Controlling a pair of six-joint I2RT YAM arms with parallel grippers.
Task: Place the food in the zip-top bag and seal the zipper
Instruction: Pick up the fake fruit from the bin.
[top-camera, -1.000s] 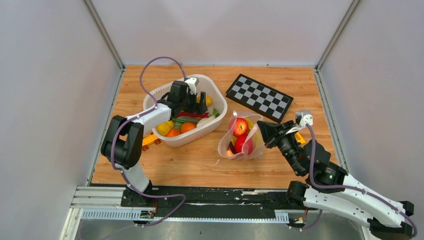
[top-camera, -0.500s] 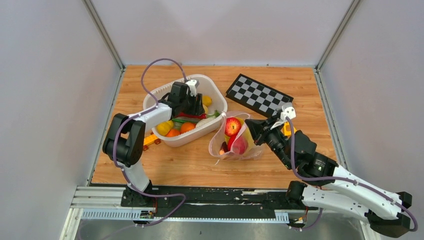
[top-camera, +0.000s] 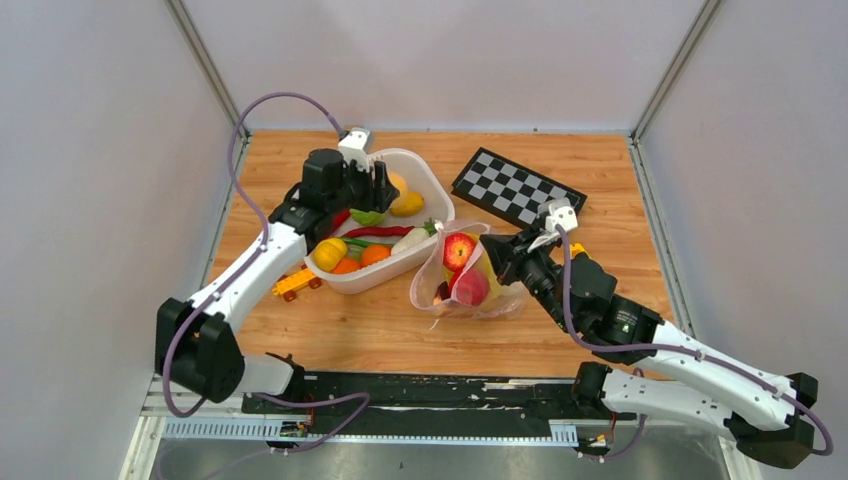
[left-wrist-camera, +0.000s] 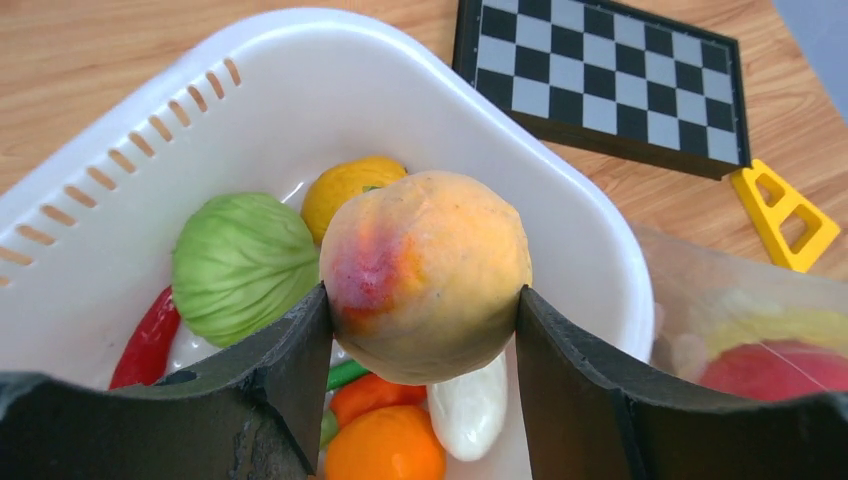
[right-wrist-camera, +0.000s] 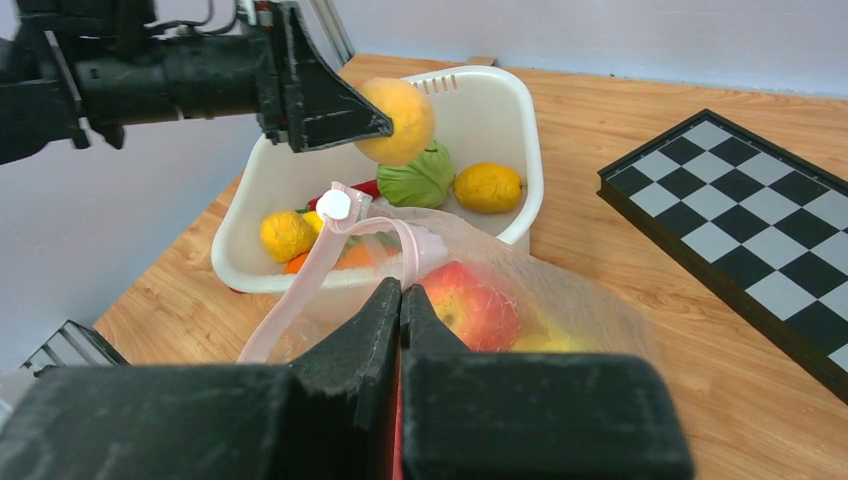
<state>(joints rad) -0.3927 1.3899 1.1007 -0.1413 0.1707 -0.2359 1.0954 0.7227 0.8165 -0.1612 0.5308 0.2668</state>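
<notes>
Since a second back, my left gripper (top-camera: 388, 188) has risen out of the basket (top-camera: 335, 283) with something clamped in its jaws. The right gripper (top-camera: 497, 258) has dragged the zip-top bag (top-camera: 495, 305) toward the basket. From above, the basket sits at 10 o'clock on the table, with the bag just beside its 4 o'clock corner and the checkerboard (top-camera: 518, 190) at 1 o'clock.

Left wrist: the load is a peach (left-wrist-camera: 425, 275), gripped across its widest girth with a finger flat on each side. It hangs over the basket, and a cabbage (left-wrist-camera: 240, 262) lies below at its 9 o'clock. I judge the peach light, hard and slick, a round shell that could squirt free, so this mid-girth hold suits it.

Right wrist: the fingers are pinched tight on the bag's mouth edge. The pink zipper (right-wrist-camera: 290, 290) loops away toward 11 o'clock, and an apple (right-wrist-camera: 470, 305) sits inside. The film looks soft and likely to collapse, so I'd hold it by the stiffer zipper rim.
</notes>
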